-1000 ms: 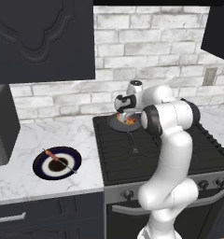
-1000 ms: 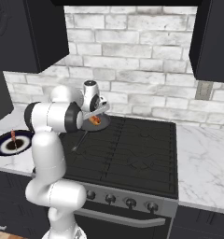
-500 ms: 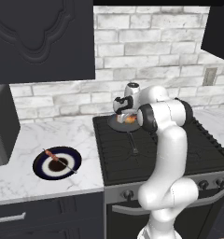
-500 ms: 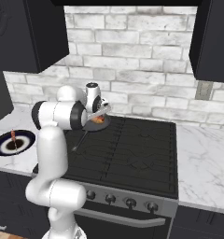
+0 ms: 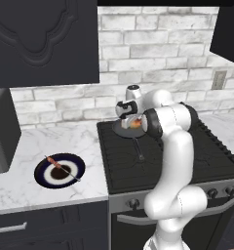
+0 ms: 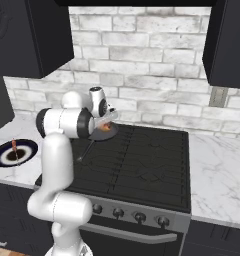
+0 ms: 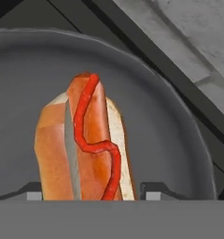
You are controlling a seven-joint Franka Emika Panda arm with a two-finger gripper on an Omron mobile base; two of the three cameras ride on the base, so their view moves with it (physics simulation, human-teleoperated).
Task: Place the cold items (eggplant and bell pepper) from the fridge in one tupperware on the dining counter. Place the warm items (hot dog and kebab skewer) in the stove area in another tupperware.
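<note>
A: What does the hand view give that the base views don't?
B: Close detail. The hot dog point(image 7: 83, 144) lies in a dark frying pan point(image 7: 179, 140), with a red sauce squiggle along the sausage. The claw's point(image 7: 91, 192) two tips stand either side of the bun's near end, low in the pan. I cannot tell whether they press on it.

A: And from the base?
B: The left base view shows the claw point(image 5: 130, 117) down over the pan point(image 5: 127, 130) at the stove's point(image 5: 187, 161) back left corner, its handle pointing forward. It also shows the kebab skewer point(image 5: 63, 168) on a dark plate point(image 5: 43, 174) on the counter point(image 5: 65, 146), well apart from the stove.

A: Room to move?
B: The pan sits close to the brick wall point(image 6: 142, 65). The right base view shows the rest of the stove point(image 6: 152, 165) bare, and open marble counter point(image 6: 217, 170) beyond.
</note>
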